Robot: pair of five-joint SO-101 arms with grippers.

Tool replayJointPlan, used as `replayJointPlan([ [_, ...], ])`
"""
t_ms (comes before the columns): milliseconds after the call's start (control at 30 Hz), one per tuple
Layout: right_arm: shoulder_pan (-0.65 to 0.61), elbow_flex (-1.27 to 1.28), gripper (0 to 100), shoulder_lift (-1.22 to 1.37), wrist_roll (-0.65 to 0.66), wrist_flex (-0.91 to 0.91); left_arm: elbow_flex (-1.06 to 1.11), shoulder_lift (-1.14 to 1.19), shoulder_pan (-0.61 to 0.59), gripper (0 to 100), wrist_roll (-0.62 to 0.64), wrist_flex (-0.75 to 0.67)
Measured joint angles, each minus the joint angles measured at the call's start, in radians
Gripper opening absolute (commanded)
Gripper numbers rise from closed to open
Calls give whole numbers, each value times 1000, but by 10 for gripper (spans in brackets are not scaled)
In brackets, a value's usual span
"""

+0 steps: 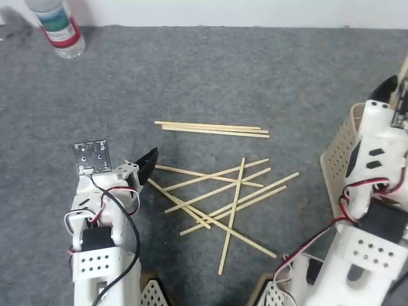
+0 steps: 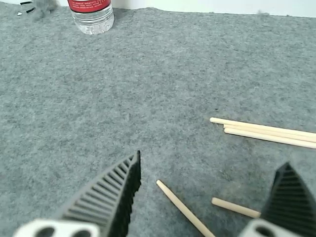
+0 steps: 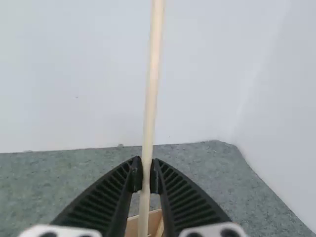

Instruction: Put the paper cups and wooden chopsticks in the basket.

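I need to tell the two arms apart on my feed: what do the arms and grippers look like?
Both arms are white shells: the left arm carries a looping black cable and red-and-white wires, the right arm red, black and white wires. Each has a hole-dotted block. The left gripper and right gripper have black, ribbed, triangular fingers.

Prob. a robotics lab or test bench: grey felt mat (image 1: 255, 70) as work surface, bare white wall (image 3: 74, 74) behind, two white printed arms (image 1: 102, 248) w/ exposed wires (image 1: 138, 245), water bottle (image 1: 57, 25) at the mat's far edge.
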Motion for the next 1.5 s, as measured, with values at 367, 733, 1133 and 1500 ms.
replayJointPlan([
  [367, 9, 183, 7, 2, -11, -172, 0, 0, 0, 386, 0, 0],
  [733, 9, 189, 163, 2, -17, -178, 0, 0, 0, 386, 0, 0],
  [1133, 9, 189, 166, 2, -17, -178, 0, 0, 0, 386, 0, 0],
  [1500, 9, 229, 166, 2, -17, -167, 0, 0, 0, 386, 0, 0],
])
